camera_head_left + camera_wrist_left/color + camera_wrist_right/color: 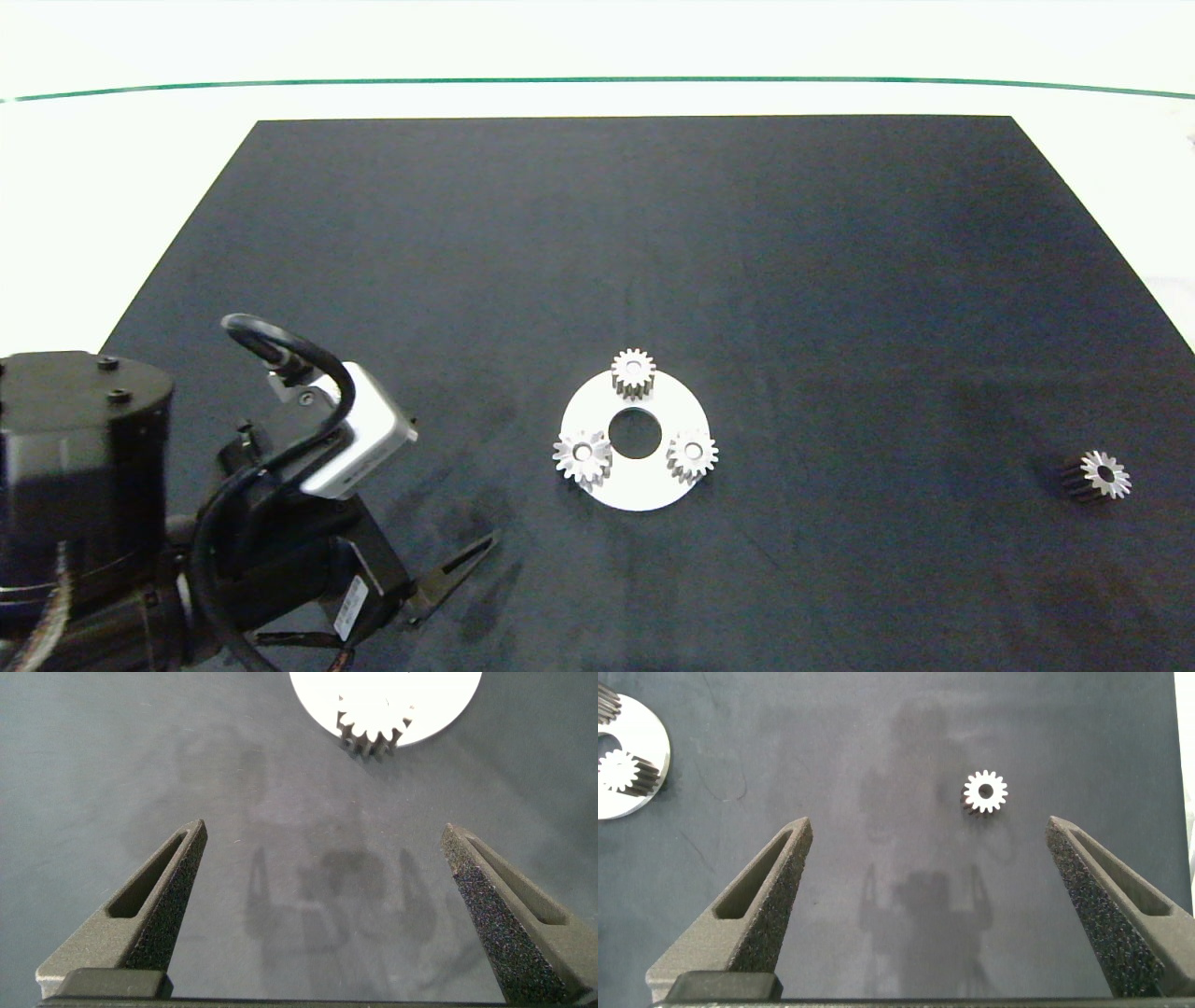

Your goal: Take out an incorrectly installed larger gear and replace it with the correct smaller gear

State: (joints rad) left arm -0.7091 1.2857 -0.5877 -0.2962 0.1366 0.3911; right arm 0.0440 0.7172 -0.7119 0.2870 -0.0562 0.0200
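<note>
Silver, star-toothed larger gear is sitting on the near-left post of the round white carrier plate, the likely reason the left gripper is hovering just short of it, jaws wide. Small fine-toothed smaller gear is lying loose on the black mat, well right of the plate; the right gripper is hanging back from it, jaws spread wide, presumably staged for pickup.

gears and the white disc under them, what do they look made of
The gears, like the loose one, look like bare silvery metal: bright glinting tooth faces, darker sides. The disc is flat, matte white, with no glints; painted metal or plastic, can't tell.
</note>
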